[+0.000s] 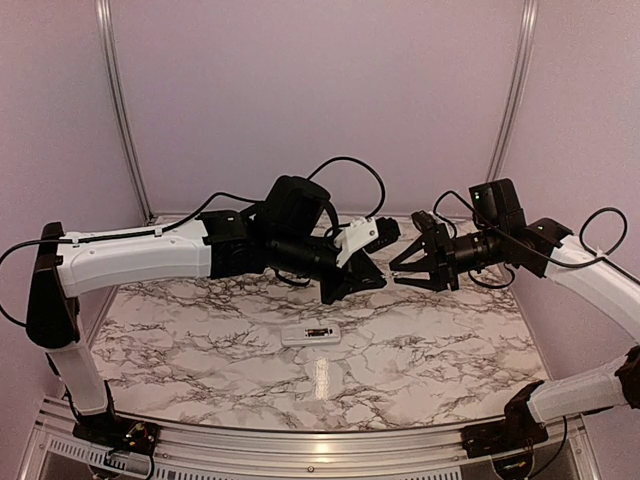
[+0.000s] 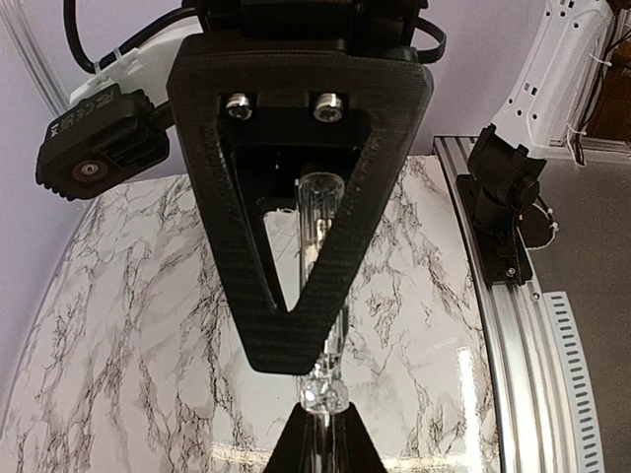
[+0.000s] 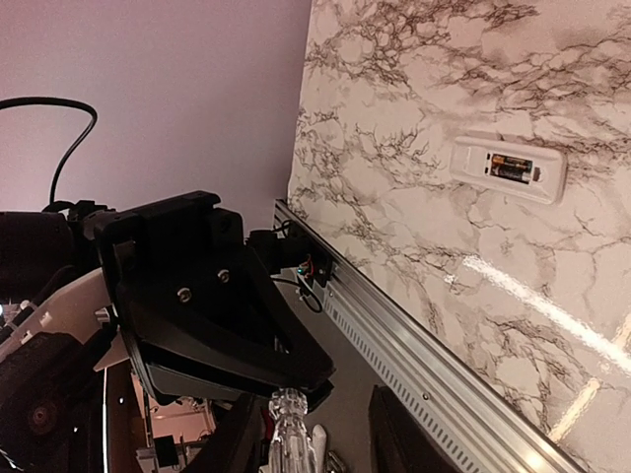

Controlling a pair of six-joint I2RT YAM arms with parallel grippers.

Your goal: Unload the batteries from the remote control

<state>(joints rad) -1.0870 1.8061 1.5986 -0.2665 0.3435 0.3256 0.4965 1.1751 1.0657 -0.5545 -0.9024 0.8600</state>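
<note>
The white remote control [image 1: 312,335] lies flat on the marble table [image 1: 200,330], its open compartment facing up. In the right wrist view the remote control [image 3: 508,168] shows the two dark batteries [image 3: 513,170] seated in the recess. Both grippers meet tip to tip in the air above and behind it. My left gripper [image 1: 383,272] [image 2: 325,422] is shut on a clear faceted stick [image 2: 320,207]. My right gripper [image 1: 402,276] [image 3: 315,445] stands open around the stick's handle [image 3: 291,424], one finger close to it, the other apart.
An aluminium rail [image 1: 330,465] runs along the table's near edge by the arm bases. Pale walls with metal corner posts [image 1: 120,100] close in the back and sides. Cables [image 1: 350,165] loop over both wrists.
</note>
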